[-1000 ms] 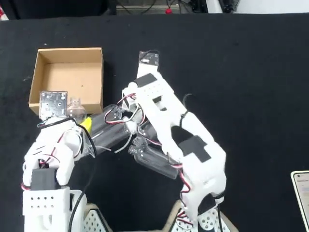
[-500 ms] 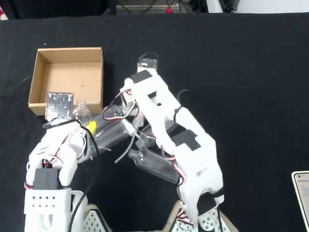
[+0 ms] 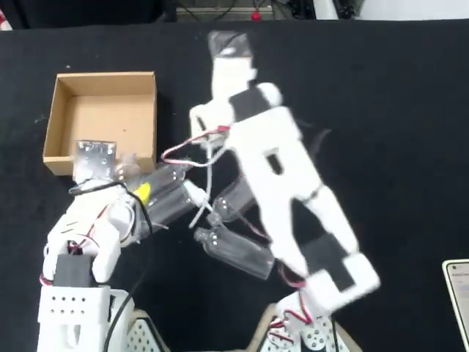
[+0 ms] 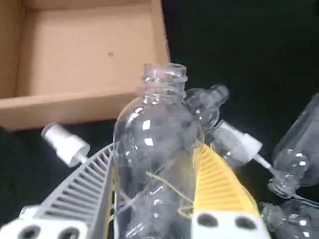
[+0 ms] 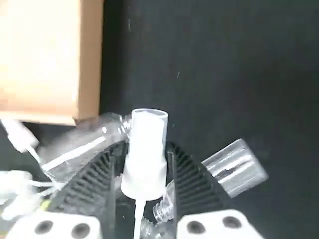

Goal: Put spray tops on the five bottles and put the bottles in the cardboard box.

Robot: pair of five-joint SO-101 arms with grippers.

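Black table [image 3: 396, 110]; cables [image 3: 212, 10] beyond far edge.

The left arm [image 3: 86, 229] is folded low near its base. Its pincer [image 4: 155, 167] grips a clear bottle [image 4: 155, 122], one grey finger [image 4: 87, 181] and one yellow finger [image 4: 214, 181] on either side, the bottle's neck jutting past the tips. The right arm [image 3: 286, 176] stretches far out from its base, its black pincer [image 5: 144, 157] clamped on a white spray top [image 5: 147, 137] standing between the fingers.
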